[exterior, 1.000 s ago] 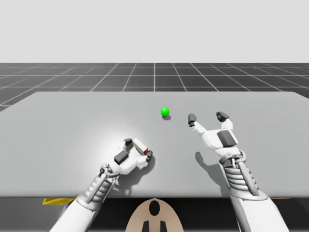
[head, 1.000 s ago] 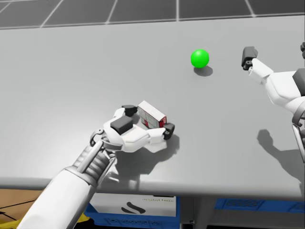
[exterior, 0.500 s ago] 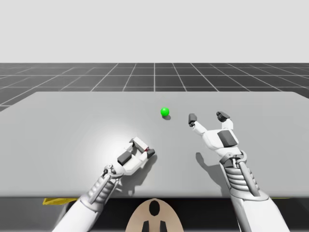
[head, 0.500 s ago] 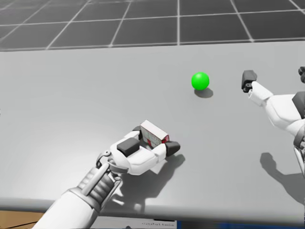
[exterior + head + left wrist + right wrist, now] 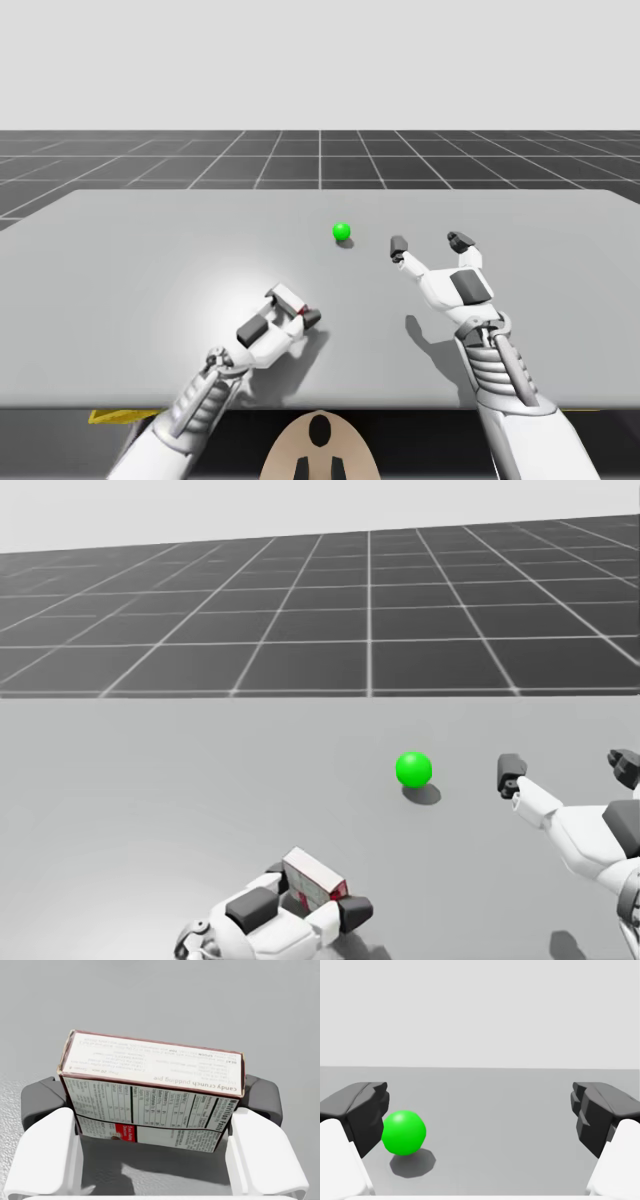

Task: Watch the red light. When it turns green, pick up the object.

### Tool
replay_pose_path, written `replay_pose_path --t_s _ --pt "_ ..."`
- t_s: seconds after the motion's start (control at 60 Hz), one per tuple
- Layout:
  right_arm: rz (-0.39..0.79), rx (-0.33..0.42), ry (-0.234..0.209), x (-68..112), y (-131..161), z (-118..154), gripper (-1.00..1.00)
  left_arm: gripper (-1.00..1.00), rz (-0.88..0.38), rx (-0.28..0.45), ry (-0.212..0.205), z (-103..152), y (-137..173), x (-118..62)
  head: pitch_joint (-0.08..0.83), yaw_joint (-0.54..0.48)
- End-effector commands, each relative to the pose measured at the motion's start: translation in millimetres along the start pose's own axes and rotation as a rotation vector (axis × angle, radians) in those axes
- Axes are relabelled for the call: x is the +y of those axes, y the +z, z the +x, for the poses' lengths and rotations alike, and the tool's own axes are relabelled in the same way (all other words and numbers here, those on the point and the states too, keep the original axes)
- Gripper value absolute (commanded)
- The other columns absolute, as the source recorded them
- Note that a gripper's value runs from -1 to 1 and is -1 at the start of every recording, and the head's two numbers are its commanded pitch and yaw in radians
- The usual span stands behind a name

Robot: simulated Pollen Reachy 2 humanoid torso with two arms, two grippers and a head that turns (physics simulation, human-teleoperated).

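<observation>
Left wrist view, left claw [image 5: 152,1101]: clamped on a small white-and-red cardboard box [image 5: 155,1095]. Both dark pads press its short ends from two sides, and the box spans the whole gap between the fingers.
Box position: in the high view it sits at the near left-centre of the plain grey desk [image 5: 150,250], inside my left claw. In the head view it is tilted, with one corner raised above the fingers. A shadow lies under it, but I cannot tell whether its lower edge touches the desk.
Light: a small round glowing ball [image 5: 342,232], bright green, resting on the desk beyond the box. It is well apart from the box and near my right claw [image 5: 429,243].
Right claw: spread wide, with nothing between its fingers, hovering above the desk. In the right wrist view the green ball lies ahead of it, close by one fingertip and not touched.
</observation>
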Motion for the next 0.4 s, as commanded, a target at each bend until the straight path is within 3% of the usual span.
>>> replay_pose_path --t_s 0.017,0.15,0.4 --pt "0.005 0.007 -0.014 1.9 0 -2 -1.0 1.0 -0.03 -0.128 0.015 46 17 -11.3 0.341 0.11" --pt "0.006 0.01 -0.02 0.8 -1 -1 -1.0 1.0 -0.03 -0.225 -0.003 85 40 -14.7 0.327 0.11" --pt "0.032 0.021 -0.065 -0.3 2 3 -1.0 1.0 0.005 -0.439 -0.079 158 91 -26.0 0.306 0.11"
